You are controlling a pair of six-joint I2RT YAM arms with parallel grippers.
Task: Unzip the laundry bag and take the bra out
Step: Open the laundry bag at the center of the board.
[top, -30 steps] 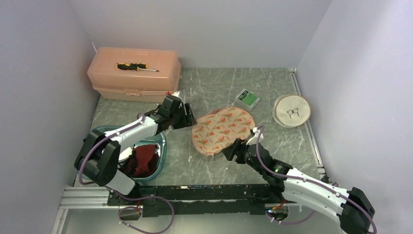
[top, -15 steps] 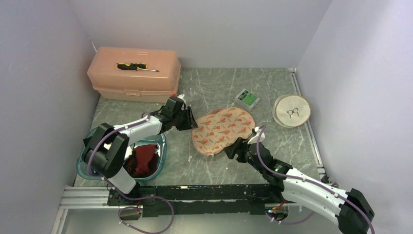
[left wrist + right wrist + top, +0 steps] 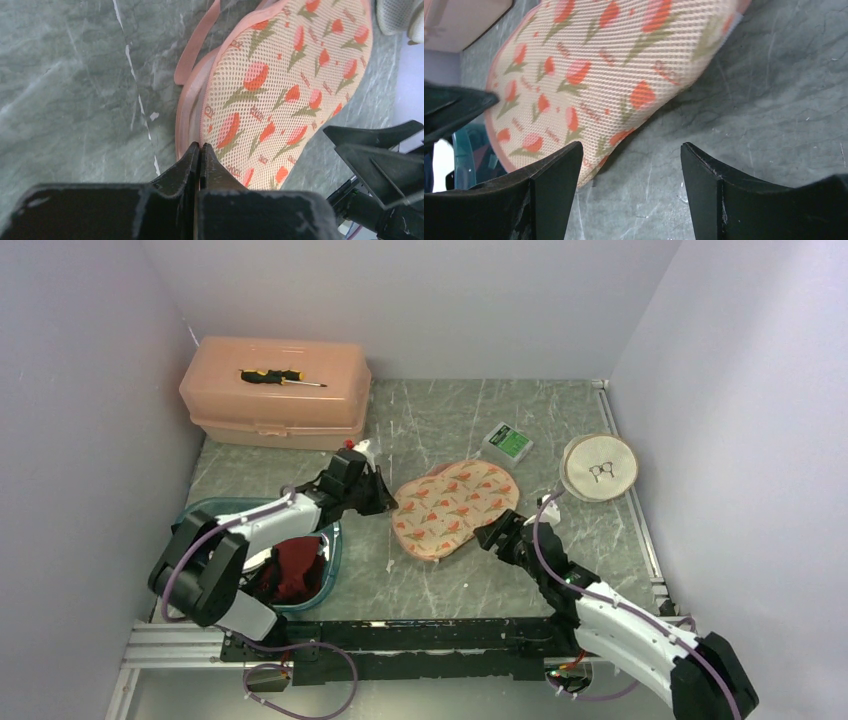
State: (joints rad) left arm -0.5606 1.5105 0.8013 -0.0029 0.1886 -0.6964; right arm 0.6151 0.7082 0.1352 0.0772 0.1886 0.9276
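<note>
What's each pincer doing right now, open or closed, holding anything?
Left pincer: closed at the laundry bag's edge; whether it pinches anything cannot be told.
Right pincer: open, holding nothing.

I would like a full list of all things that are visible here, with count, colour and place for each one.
laundry bag: one, cream mesh with red tulips and pink trim, table centre.
storage box: one, peach, back left.
screwdriver: one, yellow-black handle, on the storage box.
small box: one, green and white, behind the bag.
round pad: one, cream, back right.
basin: one, teal, near left.
cloth: one, dark red, inside the basin.
table: one, grey-green marble.
left gripper: one, black, shut at the bag's left edge.
right gripper: one, black, open beside the bag's near right edge.
</note>
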